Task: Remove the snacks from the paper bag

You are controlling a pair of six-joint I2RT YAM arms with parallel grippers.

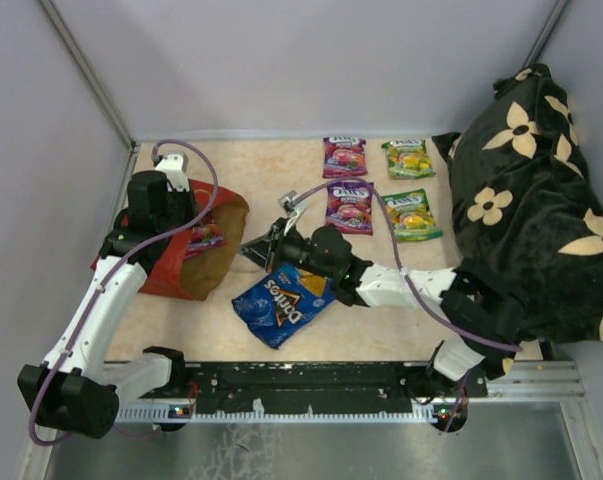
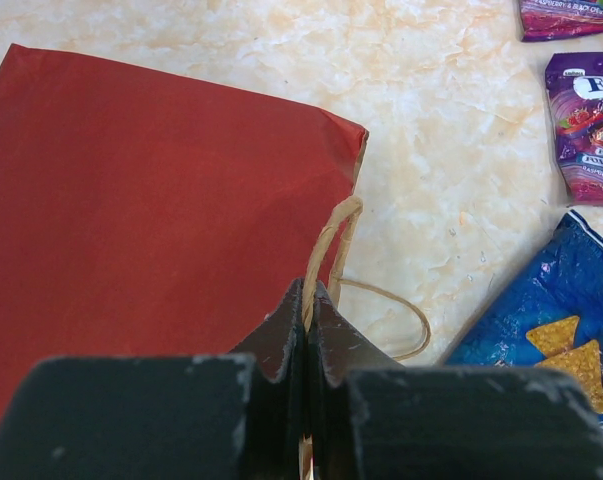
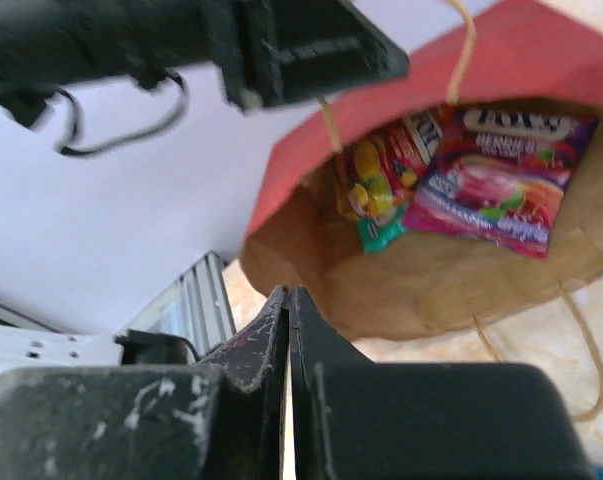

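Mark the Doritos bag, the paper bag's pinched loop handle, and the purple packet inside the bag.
Doritos bag [image 1: 281, 308]: top external view, middle of its blue front.
loop handle [image 2: 333, 235]: left wrist view, on the raised twisted cord.
purple packet [image 3: 496, 190]: right wrist view, centre of its printed face.

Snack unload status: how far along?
Done: two purple packets, two green packets and the Doritos lie outside the bag. In hand: left gripper is shut on the handle; right gripper, shut and empty, faces the bag's mouth. Left: at least a purple packet and a yellow packet inside.
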